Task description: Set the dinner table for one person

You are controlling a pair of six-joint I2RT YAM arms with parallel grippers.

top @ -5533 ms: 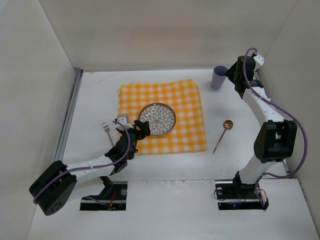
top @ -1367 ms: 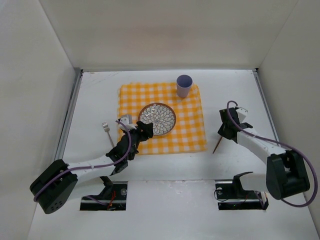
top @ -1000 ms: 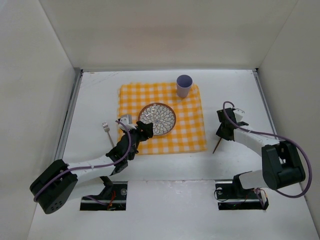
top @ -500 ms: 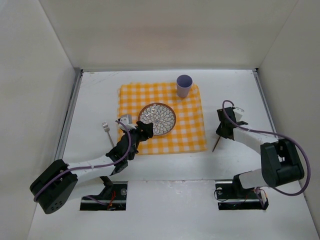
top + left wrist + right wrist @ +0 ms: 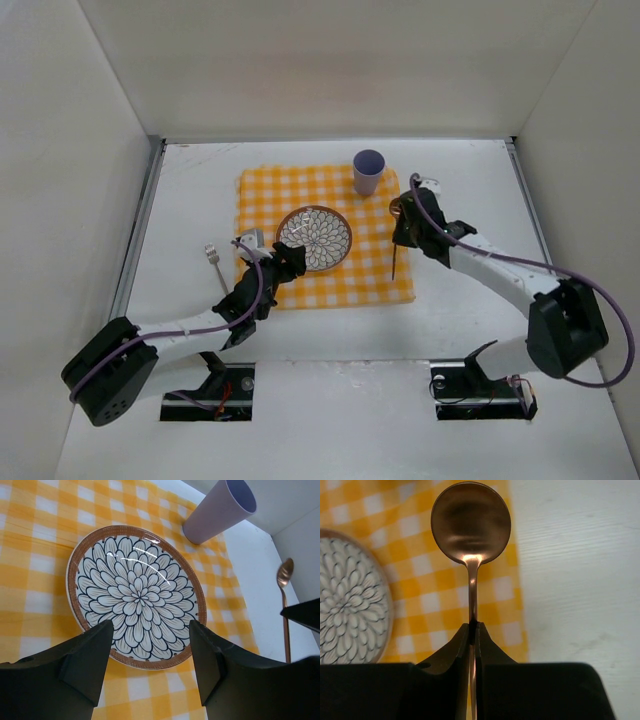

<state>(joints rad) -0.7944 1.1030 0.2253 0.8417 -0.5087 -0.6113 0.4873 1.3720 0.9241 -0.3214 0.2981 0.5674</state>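
Observation:
On the white dinner table [image 5: 480,190] lies a yellow checked cloth [image 5: 370,255] with a flower-patterned plate [image 5: 314,238] in its middle and a lilac cup [image 5: 369,171] at its far edge. My right gripper [image 5: 405,233] is shut on the thin handle of a copper spoon [image 5: 396,210] and holds it above the cloth's right edge; in the right wrist view the spoon's bowl [image 5: 470,522] points away from the gripper [image 5: 472,627]. My left gripper [image 5: 150,655] stands open at the plate's [image 5: 137,595] near rim, with nothing between its fingers [image 5: 87,662].
A small fork [image 5: 213,262] lies on the table left of the cloth. White walls close the table in at the left, back and right. In the left wrist view the cup [image 5: 217,512] stands beyond the plate and the spoon [image 5: 284,605] shows at the right.
My right gripper closed on the spoon where it lay right of the cloth, then carried it left to above the cloth's right edge. The left arm stayed still.

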